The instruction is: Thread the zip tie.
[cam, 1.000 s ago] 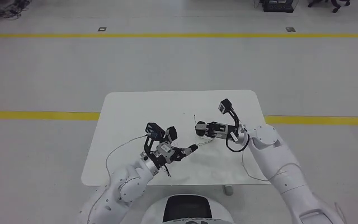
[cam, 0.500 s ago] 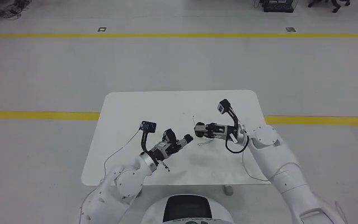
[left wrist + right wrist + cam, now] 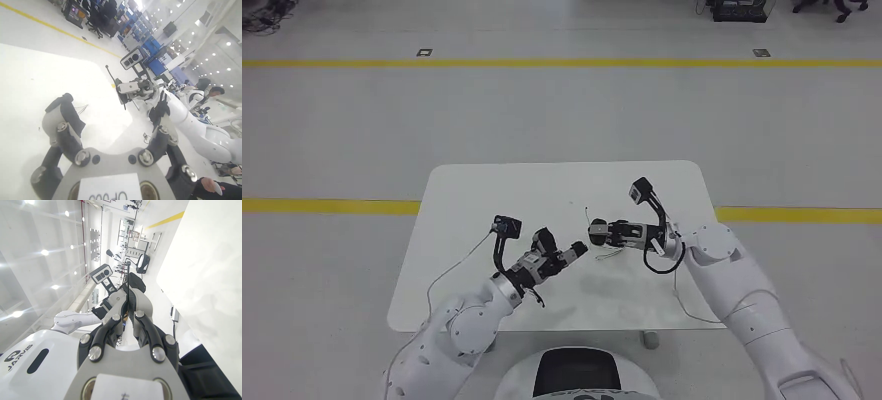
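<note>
Pale glossy floor [image 3: 342,130] with yellow lines [image 3: 562,63] around white rounded-corner table [image 3: 482,190]; above that tabletop, off the surface, thin black plastic zip tie [image 3: 111,75]. Gripped part-way along its strap by right gripper [image 3: 120,91], fingers clenched tight on it. Small square head end standing free past the fingers on one side, narrow tail poking out on the other, neither end touching the table. In right wrist view, runs straight out from between dark ribbed pads [image 3: 133,300], pressed flat against them. Facing it, left gripper [image 3: 578,247]: spread wide, nothing between its dark-padded fingers [image 3: 65,106], tips aimed toward the zip tie, near it but apart. Both grippers close together over the middle of the table. On the tabletop below them, thin wiry strand [image 3: 81,109], lying loose, touching neither gripper. Writing: white paper label [image 3: 109,186] with dark print stuck on left wrist plate, cut off at the edge of view; similar white label on right wrist plate, too little of its print shown to make out; dark logo lettering [image 3: 19,358] on white body shell.
</note>
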